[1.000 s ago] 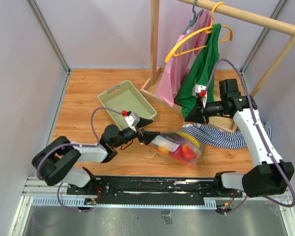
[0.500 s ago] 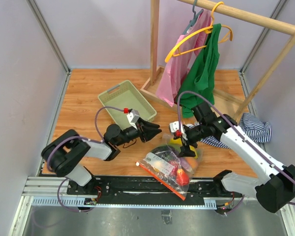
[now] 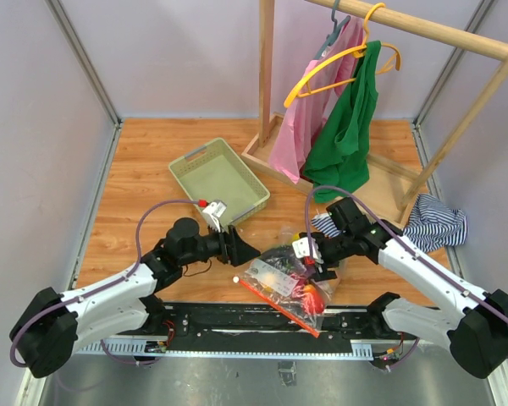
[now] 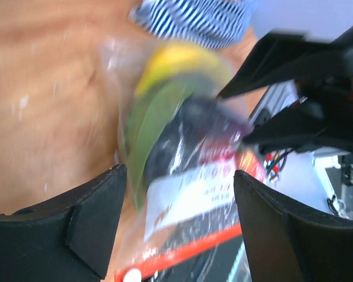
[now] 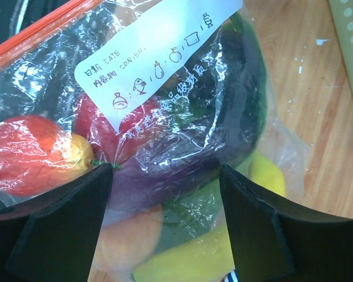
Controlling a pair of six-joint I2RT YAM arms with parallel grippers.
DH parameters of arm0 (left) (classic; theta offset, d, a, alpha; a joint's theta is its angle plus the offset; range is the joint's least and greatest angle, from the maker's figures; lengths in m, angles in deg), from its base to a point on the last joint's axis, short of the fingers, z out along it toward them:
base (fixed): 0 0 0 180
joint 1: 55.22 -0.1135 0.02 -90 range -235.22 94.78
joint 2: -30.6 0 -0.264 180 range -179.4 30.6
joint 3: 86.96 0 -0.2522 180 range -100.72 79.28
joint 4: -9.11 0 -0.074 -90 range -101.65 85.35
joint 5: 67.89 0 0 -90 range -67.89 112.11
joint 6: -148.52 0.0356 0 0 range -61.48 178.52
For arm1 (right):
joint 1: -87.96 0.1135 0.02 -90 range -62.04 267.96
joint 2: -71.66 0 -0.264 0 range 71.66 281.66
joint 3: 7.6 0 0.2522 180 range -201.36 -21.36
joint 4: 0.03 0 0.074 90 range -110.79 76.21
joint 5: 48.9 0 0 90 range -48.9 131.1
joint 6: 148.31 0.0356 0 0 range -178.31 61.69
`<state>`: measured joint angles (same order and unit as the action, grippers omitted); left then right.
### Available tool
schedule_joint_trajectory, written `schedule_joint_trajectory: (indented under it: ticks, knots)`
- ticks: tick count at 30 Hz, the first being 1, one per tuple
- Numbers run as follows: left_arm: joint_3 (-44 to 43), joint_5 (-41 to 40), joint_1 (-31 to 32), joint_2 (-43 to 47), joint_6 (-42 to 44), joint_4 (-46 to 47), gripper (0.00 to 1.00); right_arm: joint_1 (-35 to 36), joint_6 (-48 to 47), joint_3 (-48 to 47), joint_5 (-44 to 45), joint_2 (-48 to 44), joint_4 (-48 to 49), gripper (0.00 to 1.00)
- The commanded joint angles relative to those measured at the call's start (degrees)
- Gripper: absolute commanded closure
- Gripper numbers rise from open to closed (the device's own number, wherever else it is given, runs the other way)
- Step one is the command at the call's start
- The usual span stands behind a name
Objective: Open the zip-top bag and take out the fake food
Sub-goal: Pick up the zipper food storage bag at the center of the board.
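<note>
While the left gripper (image 3: 244, 250) and right gripper (image 3: 320, 266) both gape wide, the zip-top bag (image 3: 279, 286) lies between them, closer to the right.

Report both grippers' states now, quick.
Left gripper: open, holding nothing.
Right gripper: open over the zip-top bag, holding nothing.

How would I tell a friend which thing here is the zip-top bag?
Start at the wooden table and look to the middle of its near edge. There lies the zip-top bag, crinkly clear plastic stuffed with glossy fake food. Unlike the pale green basket behind it, it is see-through, with an orange-red zip strip and a white label.
</note>
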<state>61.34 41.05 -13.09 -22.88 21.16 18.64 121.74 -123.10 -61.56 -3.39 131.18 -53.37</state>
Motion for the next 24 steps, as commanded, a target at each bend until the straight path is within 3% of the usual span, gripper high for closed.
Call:
schedule_joint_trajectory:
  ticks: [1,4,7,16,22,24]
  knots:
    - [1.1,1.6,-0.3,1.6,-4.5,-17.9,0.23,0.6,-0.6,0.1,4.4,0.2,3.4,0.29]
    - [1.7,1.8,-0.3,1.4,-3.8,-18.7,0.23,0.6,0.3,-0.2,8.1,0.6,3.5,0.34]
    - [2.8,5.9,-0.3,-2.5,-3.8,-12.9,0.23,0.6,1.9,-0.9,10.5,0.7,3.6,0.39]
    - [2.4,10.8,-0.3,-13.0,-5.6,-3.0,0.27,0.6,2.2,-0.7,12.2,0.7,3.8,0.40]
    - [5.7,16.8,0.0,-14.7,-15.2,13.5,0.65,0.5,5.0,-2.8,10.6,-0.9,3.5,0.35]
    - [7.0,16.9,0.1,-15.3,-19.1,19.4,0.87,0.5,5.8,-4.4,10.0,-2.5,3.3,0.27]
